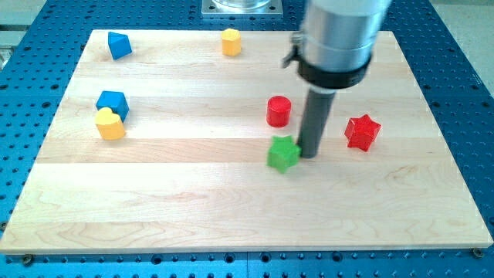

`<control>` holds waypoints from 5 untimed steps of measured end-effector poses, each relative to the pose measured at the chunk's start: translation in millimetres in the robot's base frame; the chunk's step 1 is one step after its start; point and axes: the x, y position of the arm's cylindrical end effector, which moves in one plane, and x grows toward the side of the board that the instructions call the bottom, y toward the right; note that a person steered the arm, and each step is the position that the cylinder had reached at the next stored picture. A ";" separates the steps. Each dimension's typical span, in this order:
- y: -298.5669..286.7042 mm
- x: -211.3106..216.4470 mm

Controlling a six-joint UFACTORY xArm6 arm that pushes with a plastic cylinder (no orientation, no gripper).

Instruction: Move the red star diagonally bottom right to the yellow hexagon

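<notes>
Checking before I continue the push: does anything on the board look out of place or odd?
Only one thing: my tip sits against the green star, left of the red star it should push. Nothing looks damaged or tipped.

Our tip [309, 155] sits just right of the green star [283, 154], red cylinder [279, 111] near above-left. Open tabletop [231, 208] separates tip from red star [362, 132]. Toward the yellow hexagon [231, 42], only the cylinder crowds our lane.
</notes>
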 end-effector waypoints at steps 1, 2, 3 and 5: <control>1.8 20.6; -20.3 22.1; 72.9 22.6; 107.3 -18.9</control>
